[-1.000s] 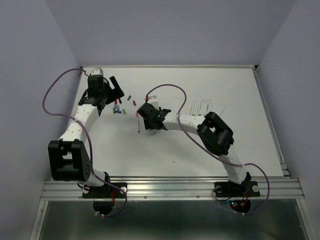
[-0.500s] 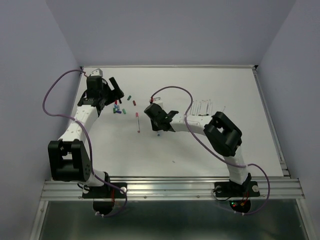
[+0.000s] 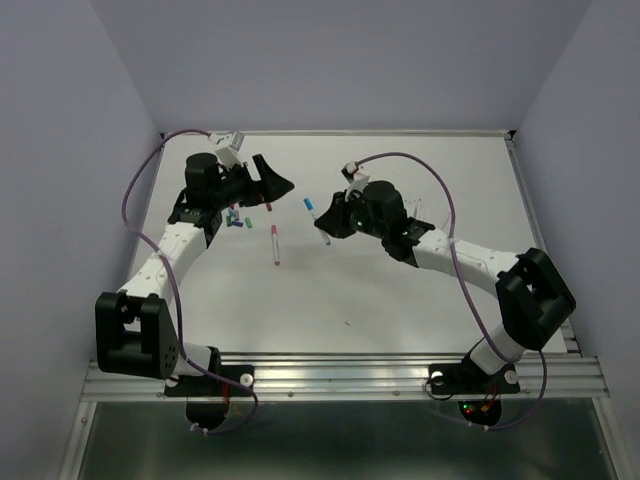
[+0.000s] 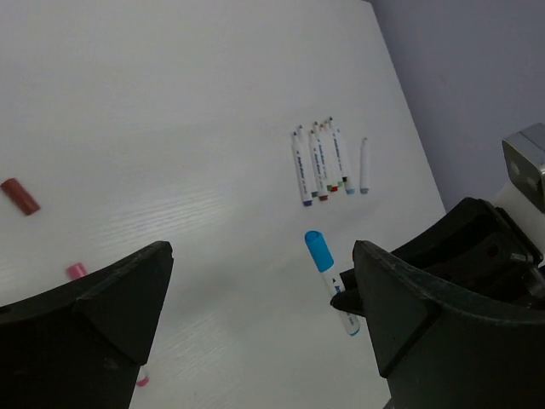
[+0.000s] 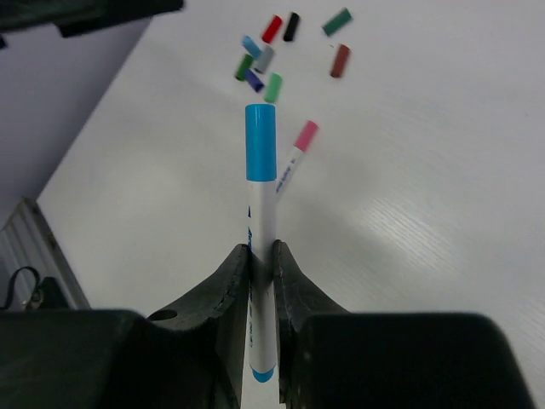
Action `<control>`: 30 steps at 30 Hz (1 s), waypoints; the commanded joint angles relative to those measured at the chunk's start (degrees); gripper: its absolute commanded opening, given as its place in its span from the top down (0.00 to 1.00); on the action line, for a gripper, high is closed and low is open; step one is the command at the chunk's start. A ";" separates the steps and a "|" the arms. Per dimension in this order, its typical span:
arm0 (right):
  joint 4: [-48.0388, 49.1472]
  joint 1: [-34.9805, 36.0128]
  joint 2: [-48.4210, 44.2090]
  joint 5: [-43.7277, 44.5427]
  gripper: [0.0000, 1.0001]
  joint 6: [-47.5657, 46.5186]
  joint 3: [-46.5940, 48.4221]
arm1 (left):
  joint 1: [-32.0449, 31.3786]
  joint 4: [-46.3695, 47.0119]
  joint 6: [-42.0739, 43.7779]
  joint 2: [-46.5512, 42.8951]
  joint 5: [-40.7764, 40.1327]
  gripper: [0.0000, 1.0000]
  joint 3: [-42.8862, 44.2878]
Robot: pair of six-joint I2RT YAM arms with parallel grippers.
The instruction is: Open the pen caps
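My right gripper (image 3: 332, 222) is shut on a white pen (image 5: 262, 239) with a blue cap (image 5: 261, 141) and holds it above the table, cap pointing left toward the left arm. The cap also shows in the left wrist view (image 4: 318, 250). My left gripper (image 3: 272, 186) is open and empty, raised, a short way left of that cap; its fingers (image 4: 111, 315) frame the pen. A pink-capped pen (image 3: 275, 243) lies on the table between the arms. Several loose caps (image 3: 238, 215) lie below the left gripper, among them red (image 5: 272, 28), black (image 5: 292, 25), teal (image 5: 337, 21) and brown (image 5: 340, 60).
Several uncapped white pens (image 4: 324, 162) lie side by side at the back right, partly hidden by the right arm in the top view. A brown cap (image 4: 19, 195) lies apart on the table. Walls close in the table on three sides.
The right arm has swung right and up and now holds a blue-capped pen. The pink-capped pen stays on the table. The left gripper has lifted and turned right toward the blue cap.
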 commanded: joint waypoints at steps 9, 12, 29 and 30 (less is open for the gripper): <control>18.70 0.42 -2.12 -9.76 0.99 2.14 -1.28 | -7.67 8.56 -3.44 1.04 4.68 0.03 3.10; 18.70 0.42 -2.29 -7.92 0.99 1.96 -1.19 | -8.02 8.73 -3.62 1.04 4.50 0.08 2.58; 21.25 0.42 -0.54 -6.86 0.99 1.61 0.65 | -8.55 11.37 -5.99 1.39 7.05 0.73 1.87; 21.25 0.42 -0.45 -6.77 0.99 1.52 0.83 | -8.55 11.37 -5.99 1.30 7.05 0.75 1.78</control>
